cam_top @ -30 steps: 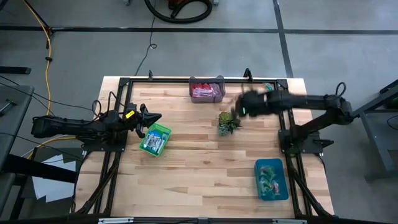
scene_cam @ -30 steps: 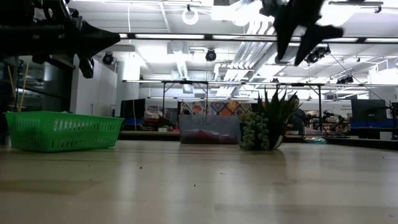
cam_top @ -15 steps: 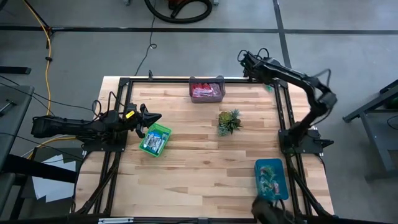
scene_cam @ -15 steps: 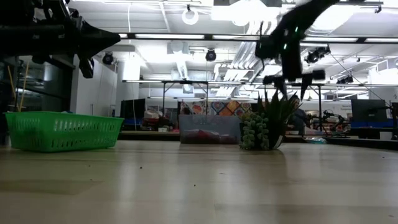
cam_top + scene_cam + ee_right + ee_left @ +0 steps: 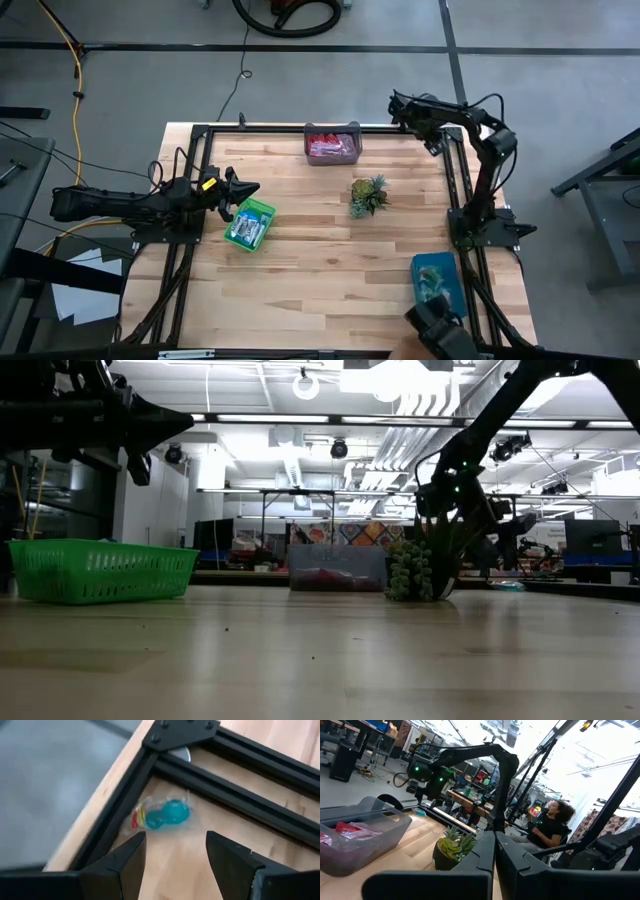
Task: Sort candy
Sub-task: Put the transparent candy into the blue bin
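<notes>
One candy (image 5: 162, 815), blue in a clear wrapper with a red-and-yellow end, lies flat on the wood inside the black frame's far right corner. My right gripper (image 5: 175, 842) hangs open just above it, slanting down, its fingers not touching it; in the high view it is over that corner (image 5: 428, 135). More candy lies in the green bin (image 5: 250, 224), the grey bin (image 5: 332, 145) and the blue bin (image 5: 436, 280). My left gripper (image 5: 245, 190) stays shut and bare, raised at the table's left beside the green bin.
A small spiky green plant (image 5: 367, 196) stands mid-table, in front of my right arm in the low view (image 5: 425, 565). Black frame bars (image 5: 235, 805) and a corner bracket (image 5: 182, 732) hem the candy in. A dark blurred shape (image 5: 440, 330) covers the blue bin's near end. A person (image 5: 552, 825) sits beyond the table.
My right gripper has swung from above the plant toward the table's far right corner, then sunk low over that corner while its wrist rolled. My left arm has kept still.
</notes>
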Motion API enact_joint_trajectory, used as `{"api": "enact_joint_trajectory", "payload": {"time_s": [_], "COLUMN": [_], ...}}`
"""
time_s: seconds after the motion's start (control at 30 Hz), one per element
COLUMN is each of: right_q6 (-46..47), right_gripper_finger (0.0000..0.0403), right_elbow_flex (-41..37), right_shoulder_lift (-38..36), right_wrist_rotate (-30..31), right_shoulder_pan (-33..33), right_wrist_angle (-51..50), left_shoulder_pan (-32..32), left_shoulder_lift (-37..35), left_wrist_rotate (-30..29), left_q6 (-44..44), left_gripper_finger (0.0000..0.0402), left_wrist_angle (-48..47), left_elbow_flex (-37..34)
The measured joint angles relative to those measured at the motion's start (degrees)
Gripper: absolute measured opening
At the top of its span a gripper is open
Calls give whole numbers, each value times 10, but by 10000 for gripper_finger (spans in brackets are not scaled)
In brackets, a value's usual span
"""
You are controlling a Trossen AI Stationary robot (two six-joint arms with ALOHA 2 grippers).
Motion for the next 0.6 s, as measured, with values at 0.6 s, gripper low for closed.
{"api": "enact_joint_trajectory", "payload": {"time_s": [0.6], "right_q6": [70], "right_gripper_finger": [201], "right_elbow_flex": [1], "right_shoulder_lift": [35], "right_wrist_rotate": [22], "right_shoulder_pan": [-36], "right_wrist_angle": [15], "left_shoulder_pan": [0], "left_shoulder_lift": [0], "left_wrist_rotate": [0], "left_q6": [0], "left_gripper_finger": [0], "left_wrist_angle": [0], "left_elbow_flex": [0]}}
